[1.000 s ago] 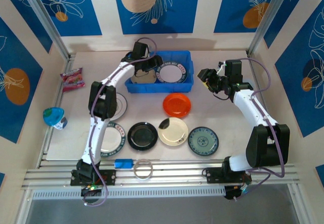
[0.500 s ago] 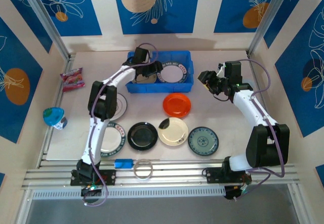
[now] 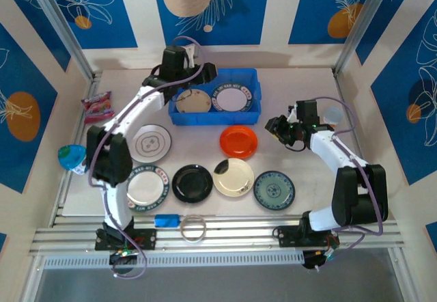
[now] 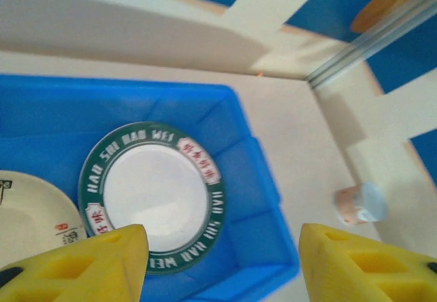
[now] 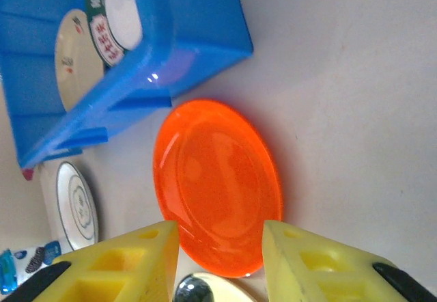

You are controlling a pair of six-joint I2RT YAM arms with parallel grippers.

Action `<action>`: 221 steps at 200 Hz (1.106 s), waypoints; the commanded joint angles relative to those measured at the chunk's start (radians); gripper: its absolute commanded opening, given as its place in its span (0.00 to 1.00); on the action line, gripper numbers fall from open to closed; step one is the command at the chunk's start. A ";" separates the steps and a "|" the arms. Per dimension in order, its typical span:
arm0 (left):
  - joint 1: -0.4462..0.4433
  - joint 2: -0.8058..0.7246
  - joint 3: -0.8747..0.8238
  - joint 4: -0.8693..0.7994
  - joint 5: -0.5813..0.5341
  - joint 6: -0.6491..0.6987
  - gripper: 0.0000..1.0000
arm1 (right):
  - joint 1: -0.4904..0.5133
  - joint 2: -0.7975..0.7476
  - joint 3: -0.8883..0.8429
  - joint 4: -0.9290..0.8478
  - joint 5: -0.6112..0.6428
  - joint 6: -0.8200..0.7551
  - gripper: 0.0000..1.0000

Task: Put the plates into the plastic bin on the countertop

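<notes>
Both arms were built alike. Left arm (image 3: 128, 116) and right arm (image 3: 336, 150) had white tube links and bulky black joint housings. A thin purplish cable (image 3: 186, 40) ran along each, looping loose near the wrist. Bases (image 3: 116, 237) were black blocks. Jaws were yellow and blocky, with square recessed pockets and black trim at the outer corners. The dark patch of a cream plate showed between the right pair.

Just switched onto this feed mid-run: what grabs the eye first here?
The bright blue rectangular plastic bin at the far middle of the pale beige countertop stands out, holding a green-rimmed white plate and a cream plate. Next comes the glossy round orange plate just in front of it, with the partly closed right hand poised to its right.
</notes>
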 commanded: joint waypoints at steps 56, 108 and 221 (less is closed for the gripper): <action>-0.144 -0.294 -0.292 -0.127 0.010 0.115 0.61 | 0.052 -0.023 -0.052 -0.168 0.040 -0.037 0.36; -0.302 -0.282 -0.376 -0.166 0.041 0.245 0.59 | -0.022 -0.184 -0.128 -0.162 0.150 0.065 0.37; -0.501 0.100 -0.192 -0.123 0.155 0.390 0.57 | -0.234 -0.393 -0.217 -0.102 0.036 0.112 0.40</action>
